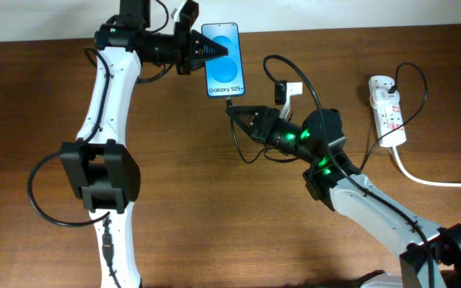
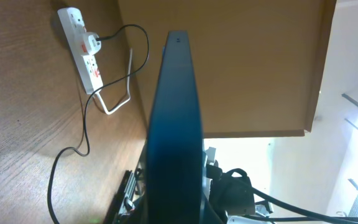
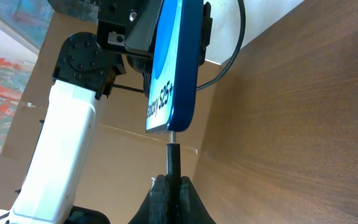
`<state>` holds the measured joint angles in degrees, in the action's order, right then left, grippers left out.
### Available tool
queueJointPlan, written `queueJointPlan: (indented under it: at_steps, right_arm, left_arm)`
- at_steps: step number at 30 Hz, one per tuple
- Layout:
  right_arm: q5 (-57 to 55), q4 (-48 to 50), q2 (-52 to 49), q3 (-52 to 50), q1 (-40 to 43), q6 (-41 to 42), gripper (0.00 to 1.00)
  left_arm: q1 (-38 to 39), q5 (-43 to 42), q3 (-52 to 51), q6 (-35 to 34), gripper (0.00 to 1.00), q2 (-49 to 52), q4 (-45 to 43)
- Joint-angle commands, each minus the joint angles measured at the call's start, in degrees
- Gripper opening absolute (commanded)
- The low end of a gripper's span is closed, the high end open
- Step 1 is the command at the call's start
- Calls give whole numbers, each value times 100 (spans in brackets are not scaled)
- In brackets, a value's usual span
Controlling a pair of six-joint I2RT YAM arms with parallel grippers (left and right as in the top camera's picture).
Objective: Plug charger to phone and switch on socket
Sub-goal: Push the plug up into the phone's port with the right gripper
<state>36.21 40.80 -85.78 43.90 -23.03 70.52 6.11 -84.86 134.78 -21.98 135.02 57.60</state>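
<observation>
Even light, sharp; window glare blown out

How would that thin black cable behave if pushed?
Probably floppy: the thin black charger cable lies in loose curves on the wooden table. Only its short black plug tip, pinched in the right claw, looks stiff enough to push in.

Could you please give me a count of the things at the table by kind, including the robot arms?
phone: 1
charger: 1
socket: 1
robot arms, left and right: 2
Total: 5
</observation>
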Motion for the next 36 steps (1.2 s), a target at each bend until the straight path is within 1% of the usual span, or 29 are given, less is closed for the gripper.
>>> queueJointPlan:
  at_steps: [1, 4, 7, 16, 21, 23, 25, 36]
  right_arm:
    - [-46, 66, -15, -7, -15, 7, 4]
    - [-4, 66, -15, -7, -15, 7, 4]
    - [149, 63, -15, -7, -15, 7, 4]
    - [319, 63, -15, -7, -15, 7, 4]
    - [293, 59, -15, -7, -15, 7, 4]
    - [299, 59, -15, -7, -15, 7, 4]
    - [319, 59, -15, -7, -15, 9, 4]
    - [319, 61, -15, -7, 107, 50, 4]
  left_arm:
    - [-13, -173, 37, 192, 0, -31, -11]
    - [-9, -153, 37, 234, 0, -31, -13]
    - [-9, 39, 37, 232, 0, -31, -13]
    - [-24, 133, 37, 232, 0, -31, -59]
    - [-7, -2, 37, 219, 0, -31, -52]
    - [-9, 0, 37, 160, 0, -31, -52]
    - [-9, 11, 37, -42, 0, -31, -55]
    - [-13, 17, 37, -136, 0, -31, -55]
